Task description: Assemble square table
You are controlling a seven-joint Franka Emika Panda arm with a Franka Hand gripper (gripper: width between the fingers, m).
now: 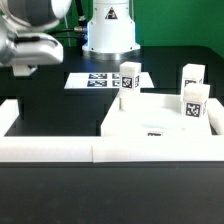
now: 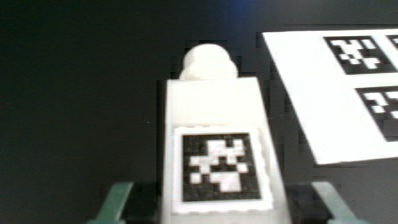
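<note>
The square table top [image 1: 160,122], a large white slab with a recessed face, lies at the exterior view's right. Three white tagged legs stand upright at it: one at its far left corner [image 1: 129,78] and two on its right side [image 1: 192,75] [image 1: 194,102]. My gripper [image 1: 24,62] is at the far left, left of the marker board. In the wrist view a fourth white leg [image 2: 217,120] with a tag is held above the dark table between my fingers [image 2: 119,203]. My gripper [image 2: 219,198] is closed on the leg.
The marker board [image 1: 100,80] lies flat between my gripper and the table top; it also shows in the wrist view [image 2: 347,90]. A long low white border wall [image 1: 90,150] runs along the front. The robot base [image 1: 108,30] stands at the back.
</note>
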